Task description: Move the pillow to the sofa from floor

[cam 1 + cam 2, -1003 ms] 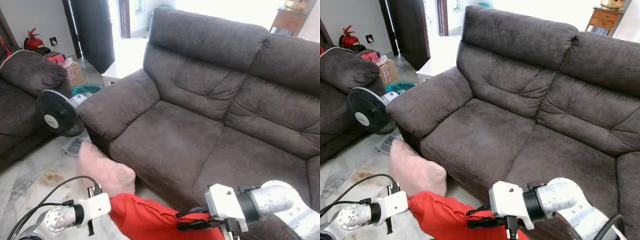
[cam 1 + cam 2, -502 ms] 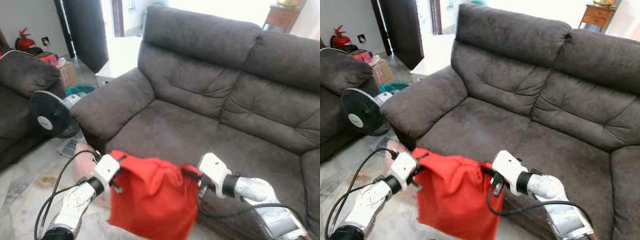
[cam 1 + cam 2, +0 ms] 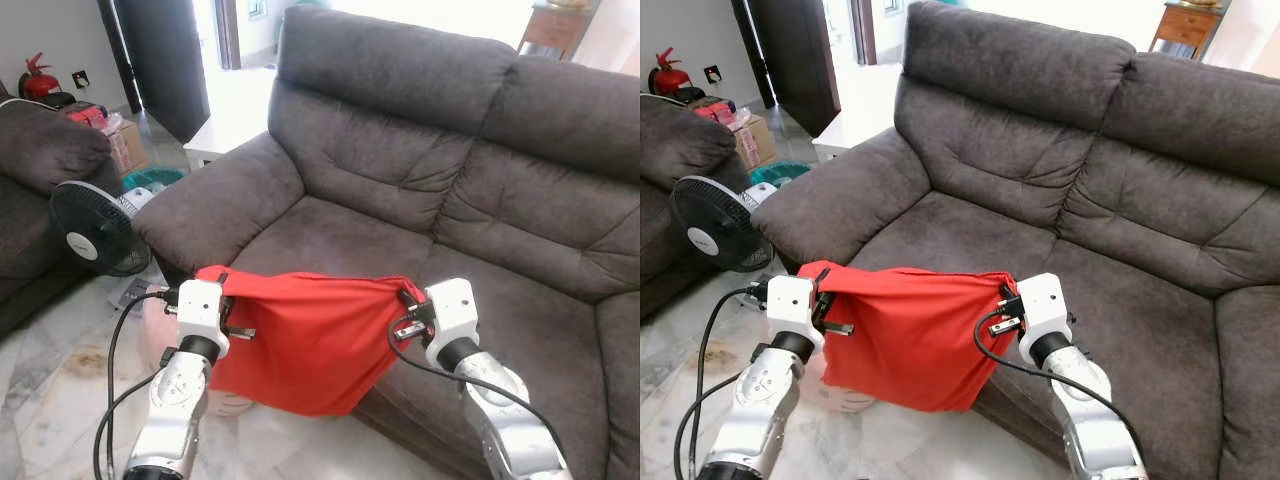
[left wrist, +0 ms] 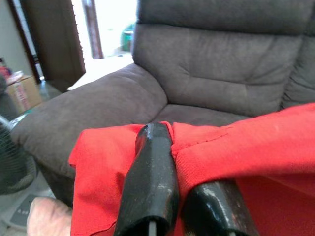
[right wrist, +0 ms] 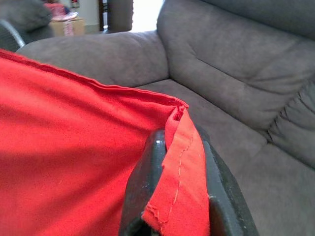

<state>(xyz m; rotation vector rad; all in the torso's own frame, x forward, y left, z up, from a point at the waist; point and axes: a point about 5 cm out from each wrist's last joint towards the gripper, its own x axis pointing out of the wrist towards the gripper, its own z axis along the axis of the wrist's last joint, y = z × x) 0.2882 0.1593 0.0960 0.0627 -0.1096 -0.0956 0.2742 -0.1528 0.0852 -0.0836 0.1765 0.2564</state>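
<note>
A red cloth (image 3: pixel 300 335) hangs stretched between my two grippers, in front of the grey sofa's (image 3: pixel 420 200) seat edge and at about seat height. My left gripper (image 3: pixel 222 285) is shut on its left top corner, and the corner shows up close around the fingers (image 4: pixel 152 177). On the right top corner my right gripper (image 3: pixel 408 300) is shut, with red fabric pinched between its fingers (image 5: pixel 142 187). A pink pillow (image 3: pixel 840 395) lies on the floor, partly hidden behind the red cloth.
A black standing fan (image 3: pixel 90 228) is on the floor to the left, beside the sofa's armrest (image 3: pixel 225 205). A second dark sofa (image 3: pixel 40 160) stands further left. A cardboard box (image 3: pixel 120 150) and a fire extinguisher (image 3: pixel 35 80) are at the back left. The marble floor (image 3: pixel 50 400) lies below.
The left arm has risen, and both arms have spread the red cloth wide between them. The camera has shifted a little as well.
</note>
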